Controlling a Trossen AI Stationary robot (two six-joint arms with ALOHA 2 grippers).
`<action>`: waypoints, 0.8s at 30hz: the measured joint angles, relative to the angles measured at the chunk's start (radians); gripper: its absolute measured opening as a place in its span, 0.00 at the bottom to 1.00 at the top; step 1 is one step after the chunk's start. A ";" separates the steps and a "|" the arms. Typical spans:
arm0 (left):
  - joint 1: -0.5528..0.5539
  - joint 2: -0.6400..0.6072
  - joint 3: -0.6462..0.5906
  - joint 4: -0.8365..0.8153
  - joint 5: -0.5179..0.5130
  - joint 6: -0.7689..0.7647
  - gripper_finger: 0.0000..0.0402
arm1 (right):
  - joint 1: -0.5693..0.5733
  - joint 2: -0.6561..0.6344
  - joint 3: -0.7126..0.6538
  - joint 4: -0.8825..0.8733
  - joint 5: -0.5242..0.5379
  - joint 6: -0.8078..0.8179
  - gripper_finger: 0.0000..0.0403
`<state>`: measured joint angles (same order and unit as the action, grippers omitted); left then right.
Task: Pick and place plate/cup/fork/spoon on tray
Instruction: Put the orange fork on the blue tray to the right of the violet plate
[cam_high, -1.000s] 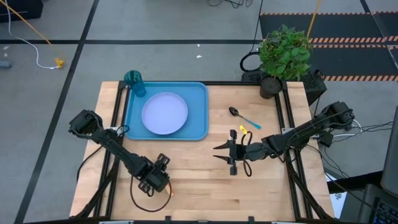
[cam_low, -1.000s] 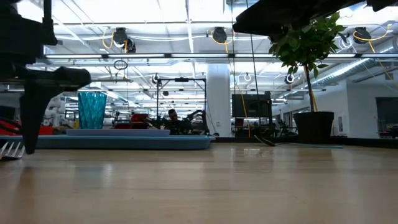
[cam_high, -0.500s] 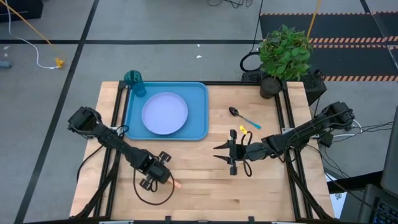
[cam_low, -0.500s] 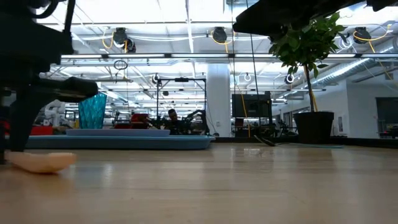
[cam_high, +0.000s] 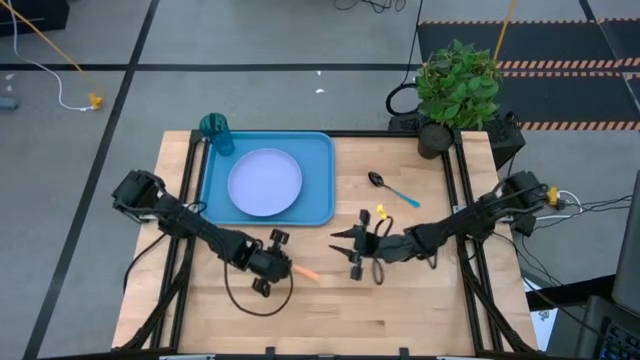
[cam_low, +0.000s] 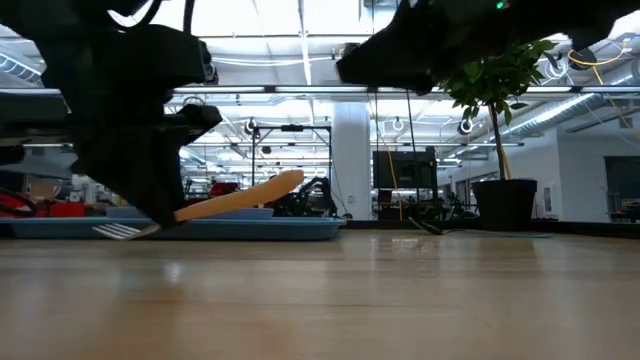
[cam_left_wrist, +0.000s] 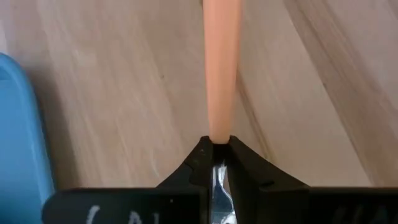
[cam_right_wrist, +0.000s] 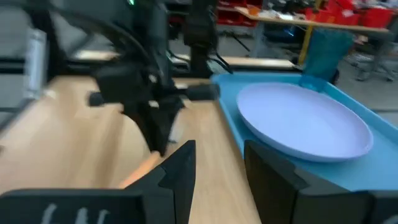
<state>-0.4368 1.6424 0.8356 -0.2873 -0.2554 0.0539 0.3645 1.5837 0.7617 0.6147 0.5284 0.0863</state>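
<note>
My left claw (cam_high: 277, 268) pinches the fork (cam_high: 305, 272) by its neck, handle pointing away from the tray (cam_high: 318, 178) just behind, while my right claw (cam_high: 345, 247) hangs open nearby

Grey floor (cam_high: 250, 90), perhaps concrete; ceiling lights (cam_low: 300, 30)

The table (cam_high: 420, 300) was pale wood with visible grain. The tray (cam_high: 318, 180) looked like smooth glossy blue plastic; the fork (cam_left_wrist: 221, 68) had a matt orange handle and shiny metal neck.
</note>
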 joint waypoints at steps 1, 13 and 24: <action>0.009 0.000 0.000 0.006 0.000 -0.003 0.06 | 0.000 0.024 0.020 -0.019 0.002 0.000 0.32; 0.098 -0.001 0.001 0.041 -0.036 -0.006 0.08 | -0.009 0.252 0.362 -0.392 -0.030 0.087 0.32; 0.122 -0.002 0.002 0.084 -0.045 -0.006 0.09 | -0.049 0.271 0.384 -0.508 -0.119 0.220 0.36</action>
<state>-0.3145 1.6405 0.8371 -0.2030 -0.2999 0.0483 0.3151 1.8544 1.1458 0.1062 0.4096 0.3059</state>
